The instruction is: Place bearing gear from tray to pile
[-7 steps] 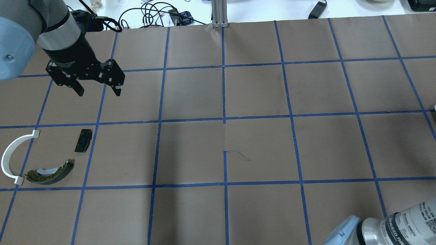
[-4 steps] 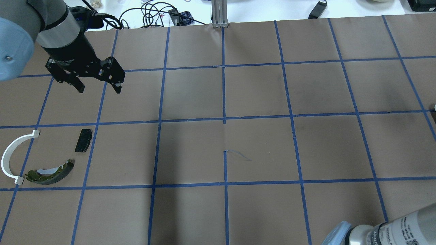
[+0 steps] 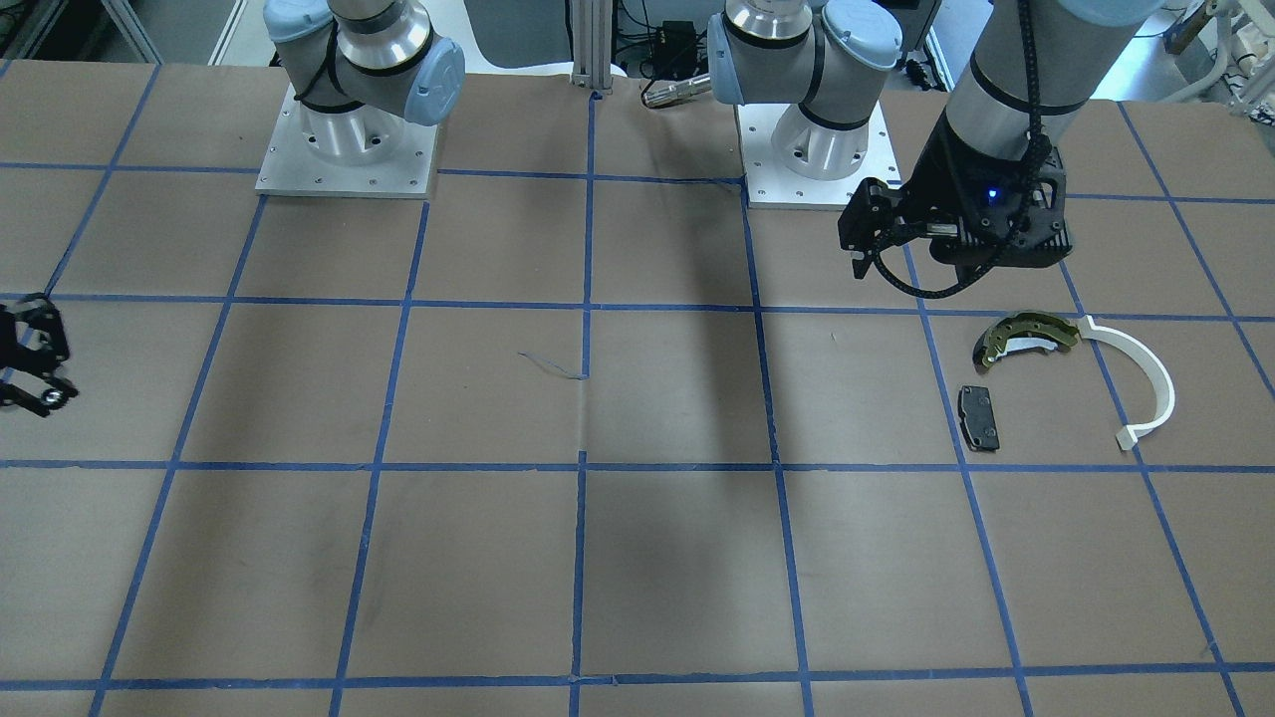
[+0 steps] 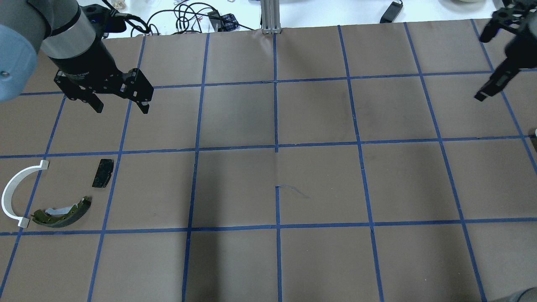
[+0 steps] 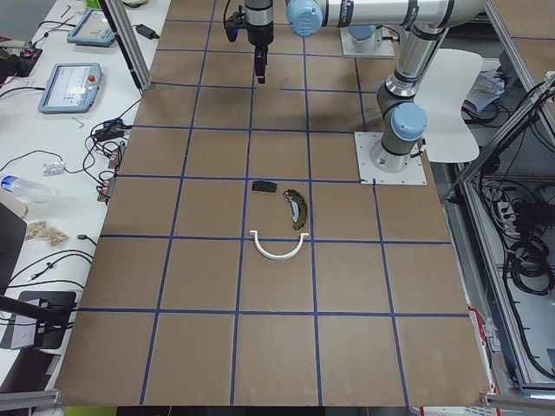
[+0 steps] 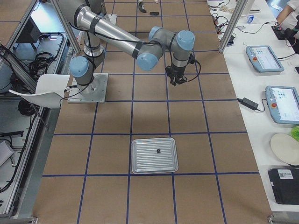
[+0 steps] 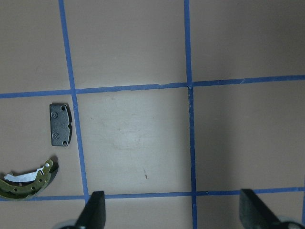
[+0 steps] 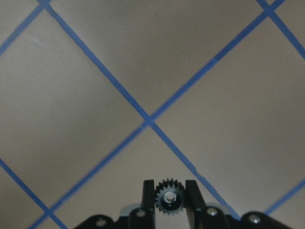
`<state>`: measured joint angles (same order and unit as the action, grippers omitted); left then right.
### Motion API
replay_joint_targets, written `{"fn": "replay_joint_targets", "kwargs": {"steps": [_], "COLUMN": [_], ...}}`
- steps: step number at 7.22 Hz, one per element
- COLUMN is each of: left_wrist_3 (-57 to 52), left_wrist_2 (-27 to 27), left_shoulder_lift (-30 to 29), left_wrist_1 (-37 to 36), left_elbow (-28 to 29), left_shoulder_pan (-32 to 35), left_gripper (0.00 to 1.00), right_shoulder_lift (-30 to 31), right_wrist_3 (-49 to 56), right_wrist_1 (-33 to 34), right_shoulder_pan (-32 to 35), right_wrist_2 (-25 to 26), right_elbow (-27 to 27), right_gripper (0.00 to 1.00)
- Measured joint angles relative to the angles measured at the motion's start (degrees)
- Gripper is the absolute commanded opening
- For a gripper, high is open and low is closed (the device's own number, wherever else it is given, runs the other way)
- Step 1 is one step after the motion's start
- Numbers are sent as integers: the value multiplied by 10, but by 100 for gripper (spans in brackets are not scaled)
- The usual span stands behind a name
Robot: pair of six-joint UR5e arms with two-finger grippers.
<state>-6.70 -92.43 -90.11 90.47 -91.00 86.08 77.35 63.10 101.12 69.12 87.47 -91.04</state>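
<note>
The bearing gear (image 8: 169,199) is small, black and toothed, and it sits clamped between the fingers of my right gripper (image 8: 169,202). That gripper hangs above the table's far right (image 4: 482,94), away from the silver tray (image 6: 140,163). The pile lies at the near left: an olive-gold brake shoe (image 4: 63,214), a white arc (image 4: 10,188) and a black pad (image 4: 103,173). My left gripper (image 4: 121,108) is open and empty, high up and just beyond the pile. Its wrist view shows the pad (image 7: 61,125) and the shoe (image 7: 28,179).
A small dark part (image 6: 159,151) lies on the tray. Both arm bases (image 3: 349,149) stand at the robot's edge of the table. Cables (image 4: 188,16) and an aluminium post (image 4: 270,16) sit at the far edge. Tablets (image 6: 264,58) lie on the side bench.
The right arm has left the overhead view's bottom right corner, and its gripper now shows at the top right. The left gripper has drifted slightly away from the pile.
</note>
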Motion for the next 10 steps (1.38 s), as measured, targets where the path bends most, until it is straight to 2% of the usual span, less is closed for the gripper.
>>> {"fn": "replay_joint_targets", "kwargs": {"steps": [2,4,6,7,8,9,10], "left_wrist_3": [1,1,0,0,1,1,1], "left_wrist_2": [16,21,19,17,16,15,16], "left_shoulder_lift": [0,0,-2,-4,-9,-14,-18], "left_wrist_1": [0,-1,-4,-7,-8,-9,-9], "left_elbow": [0,0,2,2,1,1,0], "left_shoulder_pan": [1,2,2,0,0,-1,-1], "left_gripper": [100,100,100,100,100,100,100], "right_shoulder_lift": [-6,-48,-116,-147,-169,-178,-181], "right_wrist_3": [-263,-531,-718,-769,-792,-801,-804], "right_wrist_1": [14,93,196,220,231,235,237], "right_shoulder_pan": [144,282,381,414,434,442,445], "right_wrist_2": [-3,-3,-3,-3,-2,0,3], "right_elbow": [-2,-2,-2,-3,-5,-10,-18], "right_gripper": [19,20,20,24,83,100,100]}}
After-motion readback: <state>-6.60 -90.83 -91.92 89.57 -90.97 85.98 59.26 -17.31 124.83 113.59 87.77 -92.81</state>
